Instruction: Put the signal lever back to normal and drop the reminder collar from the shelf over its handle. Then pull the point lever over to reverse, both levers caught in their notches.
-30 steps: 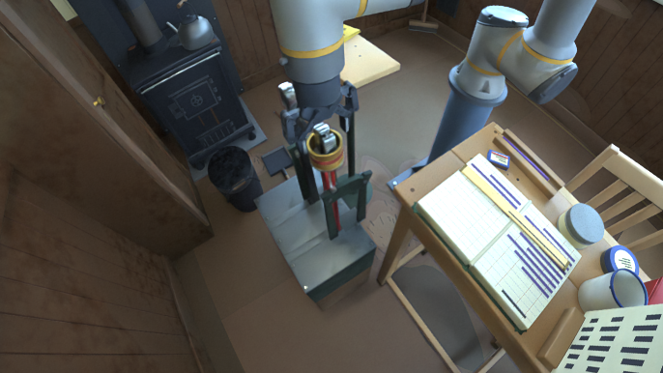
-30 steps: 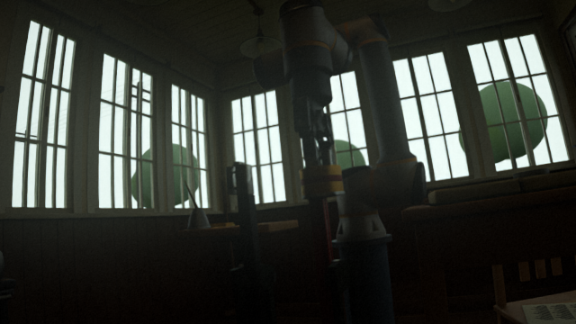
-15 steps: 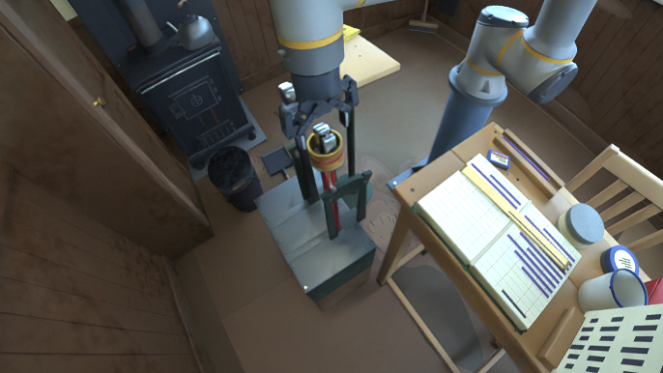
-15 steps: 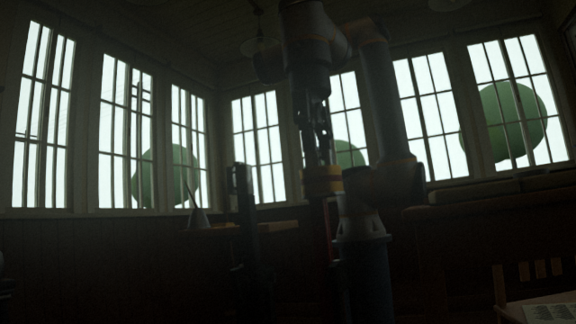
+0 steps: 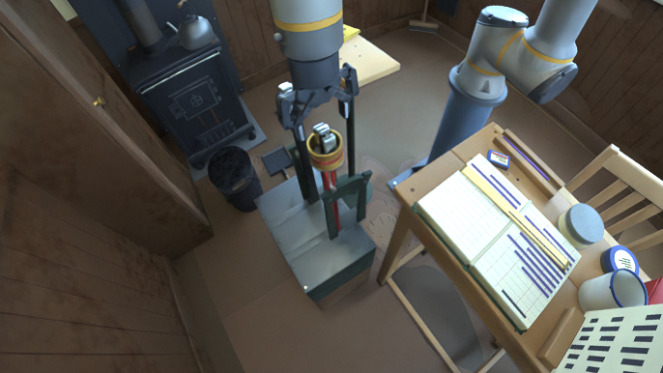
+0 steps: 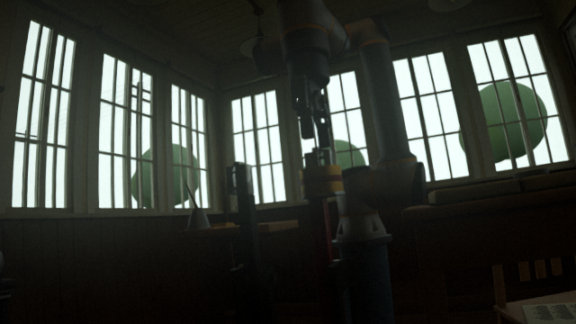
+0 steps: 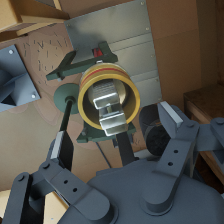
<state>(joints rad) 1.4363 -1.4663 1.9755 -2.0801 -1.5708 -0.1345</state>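
The yellow reminder collar [image 5: 325, 150] [image 7: 108, 94] [image 6: 321, 181] with its red band sits around the top of the red signal lever [image 5: 331, 195], and the lever's steel handle [image 5: 324, 136] [image 7: 109, 106] sticks up through it. The black point lever [image 5: 300, 145] [image 6: 245, 211] stands just left of it on the same grey lever frame [image 5: 316, 241], its steel handle [image 5: 285, 88] beside the wrist. My gripper [image 5: 320, 108] [image 7: 115, 124] [image 6: 314, 130] hangs directly above the collar, open and empty.
A wooden desk [image 5: 526, 251] with an open register book [image 5: 497, 232], tins and a mug [image 5: 613, 290] stands right of the frame, beside the arm's base [image 5: 464, 116]. A black stove [image 5: 188, 92] and coal bucket [image 5: 234, 176] stand left, and a thin green post [image 5: 350, 140] rises behind the levers.
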